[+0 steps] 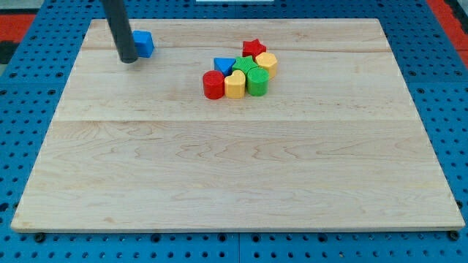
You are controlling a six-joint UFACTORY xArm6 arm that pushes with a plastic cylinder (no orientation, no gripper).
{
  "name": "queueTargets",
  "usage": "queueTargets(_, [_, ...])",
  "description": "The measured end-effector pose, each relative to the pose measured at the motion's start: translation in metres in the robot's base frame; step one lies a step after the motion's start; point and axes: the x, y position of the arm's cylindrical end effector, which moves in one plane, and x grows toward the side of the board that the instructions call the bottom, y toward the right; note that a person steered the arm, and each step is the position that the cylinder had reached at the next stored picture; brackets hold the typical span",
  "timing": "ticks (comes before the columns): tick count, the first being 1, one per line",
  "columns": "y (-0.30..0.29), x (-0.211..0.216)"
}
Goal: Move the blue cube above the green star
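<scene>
The blue cube [144, 43] lies near the view's top left of the wooden board [234, 168]. My tip [129, 59] rests on the board, touching or nearly touching the cube's left side. The green star [246, 67] sits in the middle of a tight cluster right of centre near the top, well to the right of the cube. It is partly hidden by its neighbours.
Around the green star: a red star [254, 48] above, a yellow block [267, 61] at right, a blue triangle [224, 65] at left, and below it a red cylinder [213, 85], a yellow block [235, 85] and a green cylinder [257, 81].
</scene>
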Motion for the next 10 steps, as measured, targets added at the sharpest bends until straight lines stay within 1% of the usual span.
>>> queueTargets(1, [-0.031,-0.022])
queueTargets(2, [-0.02,-0.046])
queueTargets(5, [0.141,-0.035])
queueTargets(7, [0.148,-0.025])
queueTargets(8, [0.165,-0.004])
queueTargets(9, [0.181,-0.001])
queueTargets(10, [0.161,-0.022])
